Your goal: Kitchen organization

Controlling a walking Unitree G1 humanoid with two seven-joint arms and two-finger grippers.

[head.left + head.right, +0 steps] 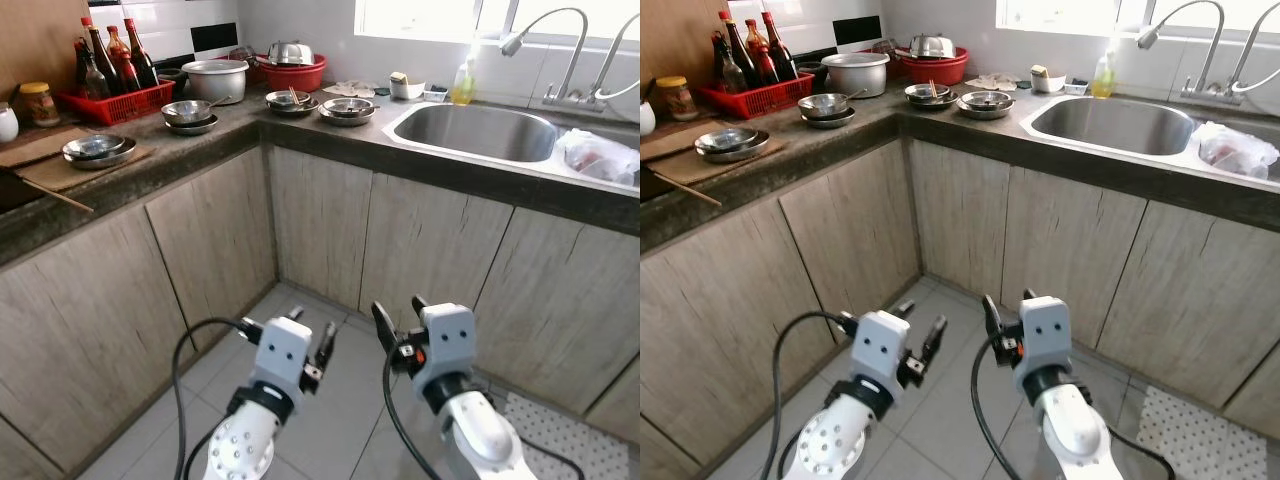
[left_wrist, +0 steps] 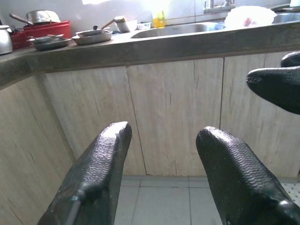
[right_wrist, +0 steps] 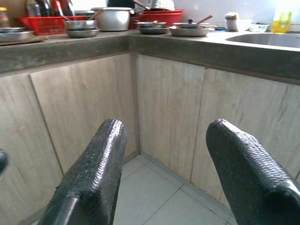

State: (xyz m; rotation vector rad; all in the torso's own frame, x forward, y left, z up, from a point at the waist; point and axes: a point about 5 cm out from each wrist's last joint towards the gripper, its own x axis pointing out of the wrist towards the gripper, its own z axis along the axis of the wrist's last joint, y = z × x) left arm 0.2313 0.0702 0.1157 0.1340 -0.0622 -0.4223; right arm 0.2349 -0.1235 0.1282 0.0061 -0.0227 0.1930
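Both arms are held low in front of the corner cabinets, above the tiled floor (image 1: 330, 400). The left end effector (image 1: 310, 335) has its two black fingers spread apart and grips nothing. The right end effector (image 1: 398, 315) is also spread and empty; it points at the cabinet doors (image 1: 320, 230) below the corner.

The dishes to organise stand on the L-shaped stone surface (image 1: 250, 125), well apart from both end effectors. Near the corner are two stacks of steel bowls (image 1: 320, 104), one with chopsticks in it. To the left are a steel pot (image 1: 215, 80), more steel bowls (image 1: 190, 115), a red basket (image 1: 120, 100) with sauce bottles (image 1: 110, 55), and steel plates (image 1: 95, 150) on a wooden board. A red basin (image 1: 295, 72) holds a metal pot, partly hidden by its rim.

To the right is the steel sink (image 1: 480, 130), with a yellow soap bottle (image 1: 462, 85) washed out by window light. A plastic bag (image 1: 600, 155) is cut off by the frame edge; its content is hard to make out.
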